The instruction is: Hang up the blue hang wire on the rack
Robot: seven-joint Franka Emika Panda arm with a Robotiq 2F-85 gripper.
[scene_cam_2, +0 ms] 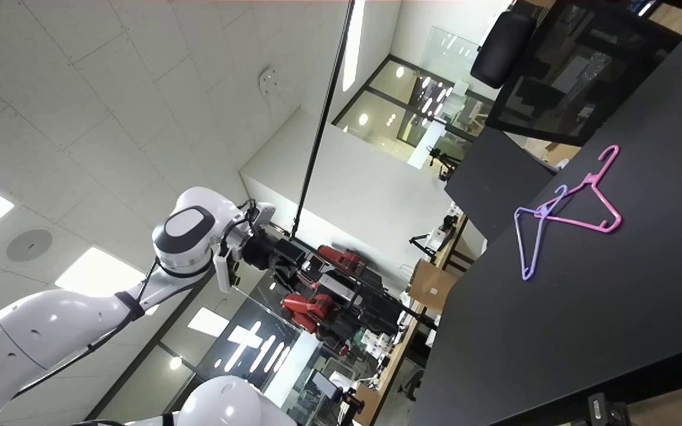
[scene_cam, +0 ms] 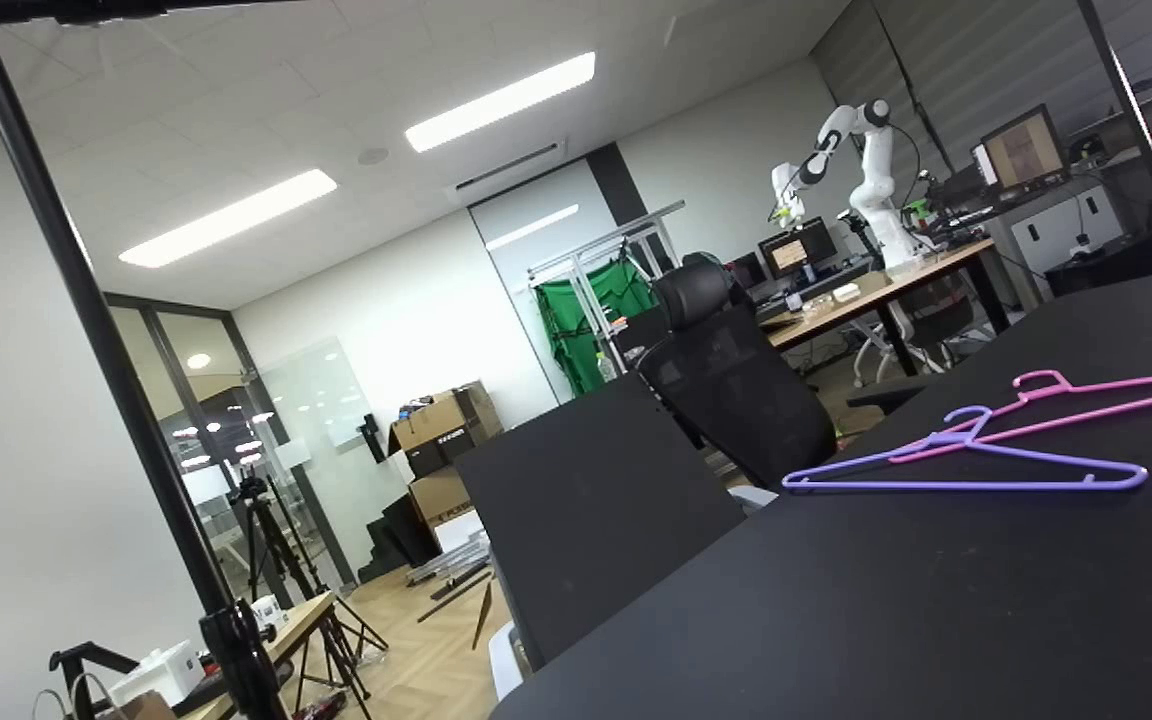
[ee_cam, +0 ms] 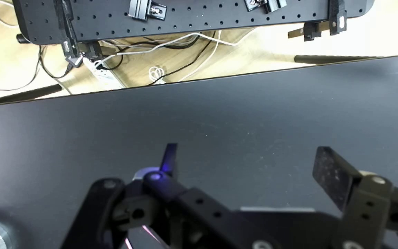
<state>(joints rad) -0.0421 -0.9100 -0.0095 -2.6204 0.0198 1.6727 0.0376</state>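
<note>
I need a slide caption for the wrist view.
Gripper, jaws open, above a black tabletop; beyond its edge, a perforated black panel.

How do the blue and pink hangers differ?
In an exterior view, the blue hanger has its base level, the pink hanger slanted. The blue one is violet-blue, the pink one magenta. The blue one apparently overlies the pink one's end. Both are hooked triangles on the table.
</note>
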